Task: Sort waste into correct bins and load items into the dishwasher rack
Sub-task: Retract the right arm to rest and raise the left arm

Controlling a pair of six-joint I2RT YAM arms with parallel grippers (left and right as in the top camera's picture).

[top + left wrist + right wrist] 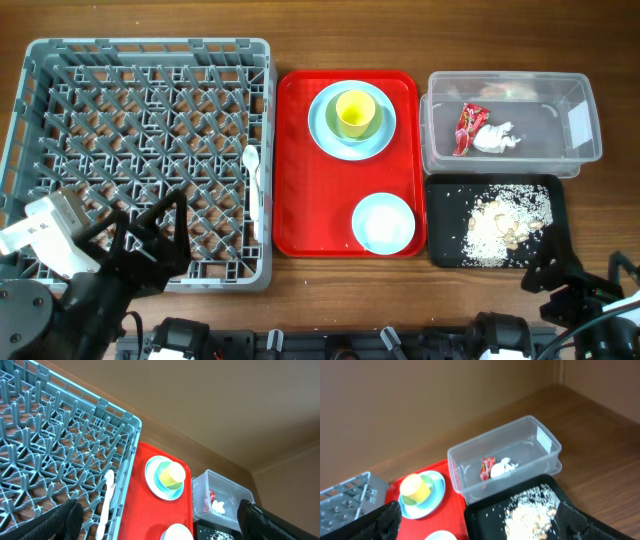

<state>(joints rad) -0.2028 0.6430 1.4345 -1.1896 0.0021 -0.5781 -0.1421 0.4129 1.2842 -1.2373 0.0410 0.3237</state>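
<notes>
Overhead: rack (150,45) at left, white utensil (252,170) lying at its right edge; red tray (310,190) centre carries plate (325,135) with cup (354,113) on it, plus bowl (383,222); wrapper (467,128) and tissue (496,138) in tub (585,150); scraps (505,220) on black tray (445,225) just beside it.
Left wrist: left pincer (160,510) spread wide, rack and red tray ahead.
Right wrist: right pincer (479,509) spread wide, facing tub.

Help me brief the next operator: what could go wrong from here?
1. The yellow-green cup sits stacked on the light blue plate. Lifting the plate first could tip the cup off.
2. The white utensil lies loose against the right wall of the dishwasher rack. Loading dishes there may knock or trap it.
3. The food scraps lie loose in the shallow black tray, close to the right gripper. A bump could scatter them.
</notes>
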